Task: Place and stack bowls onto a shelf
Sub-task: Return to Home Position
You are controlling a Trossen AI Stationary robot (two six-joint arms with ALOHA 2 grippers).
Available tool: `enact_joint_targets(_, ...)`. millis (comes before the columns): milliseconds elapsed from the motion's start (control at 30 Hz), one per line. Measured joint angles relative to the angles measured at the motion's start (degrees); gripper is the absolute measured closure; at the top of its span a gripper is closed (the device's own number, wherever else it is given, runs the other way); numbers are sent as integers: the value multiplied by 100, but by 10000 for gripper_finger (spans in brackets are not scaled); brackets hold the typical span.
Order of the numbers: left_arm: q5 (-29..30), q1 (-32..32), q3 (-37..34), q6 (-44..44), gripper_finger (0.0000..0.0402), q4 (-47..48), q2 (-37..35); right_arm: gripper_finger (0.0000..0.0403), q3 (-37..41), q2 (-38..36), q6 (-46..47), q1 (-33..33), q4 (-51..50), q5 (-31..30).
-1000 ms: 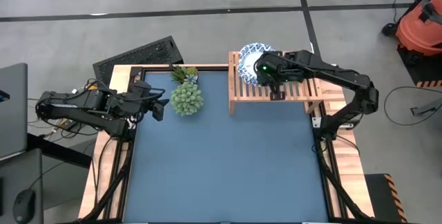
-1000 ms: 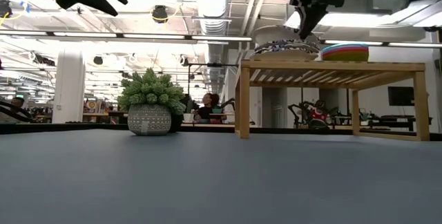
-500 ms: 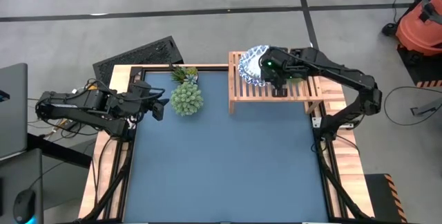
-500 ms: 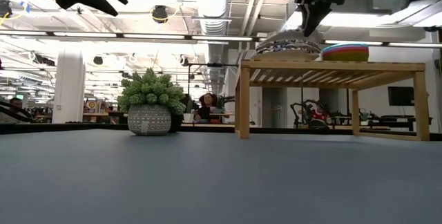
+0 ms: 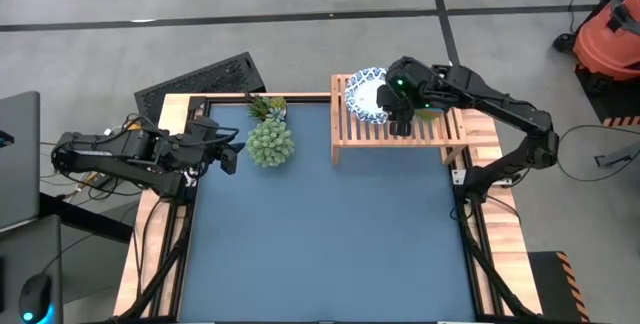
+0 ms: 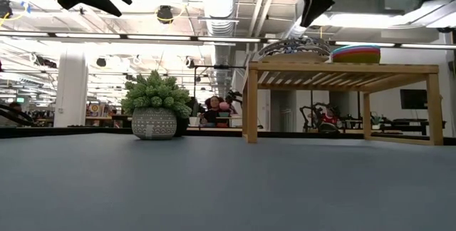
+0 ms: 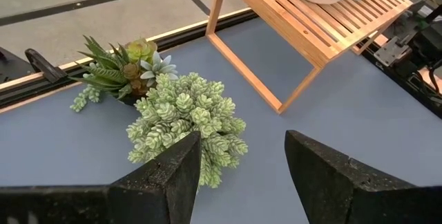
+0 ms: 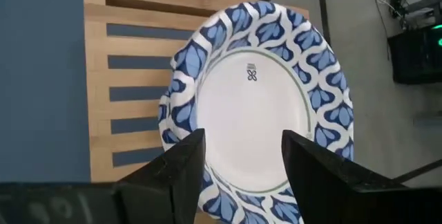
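Bowls with blue patterned rims (image 8: 255, 106) sit stacked at one end of the shelf (image 5: 345, 136), and the right gripper (image 6: 311, 3) has lifted off them: over the last second it has risen in the low view from just above the stack to well clear of it, near the top of that picture. Its fingers are spread with nothing between them, and the white inside of the top bowl shows through the gap in the right wrist view. I take that to mean the last bowl is released and settled, but the stacking isn't finished and what comes next is for the arm to pick up from the coloured bowls at the shelf's other end. The left gripper (image 5: 228, 154) hangs at the left edge of the surface (image 5: 330, 244) beside the plants (image 5: 268, 136), likewise spread and empty. The low view shows what the high view mostly hides under the right arm: a second stack of plain coloured bowls (image 6: 356, 53) at the shelf's other end. The right wrist view shows the patterned rim reaching a little past the shelf's edge, which the level low view cannot reveal
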State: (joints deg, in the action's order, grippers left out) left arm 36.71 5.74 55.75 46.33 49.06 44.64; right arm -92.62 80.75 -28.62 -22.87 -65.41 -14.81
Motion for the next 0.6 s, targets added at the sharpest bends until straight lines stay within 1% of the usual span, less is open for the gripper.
enact_joint_targets(133, 0, 0, 0, 0, 205, 0, -1, 185, 0, -121, 309, 0, 42, 84)
enact_joint_targets(233, 0, 0, 0, 0, 205, 0, 0, 185, 0, -346, 711, 0, 287, 599)
enact_joint_targets(300, 3, 0, 0, 3, 205, -3, 0, 184, 0, -508, 957, 0, 487, 830)
enact_joint_targets(467, 7, 0, 0, 142, 205, -93, -4, 184, 2, -1135, 1546, 48, 982, 899)
enact_joint_targets(600, 38, 0, 0, 88, 205, -234, -4, 184, 2, -1765, 2335, 86, 1302, 901)
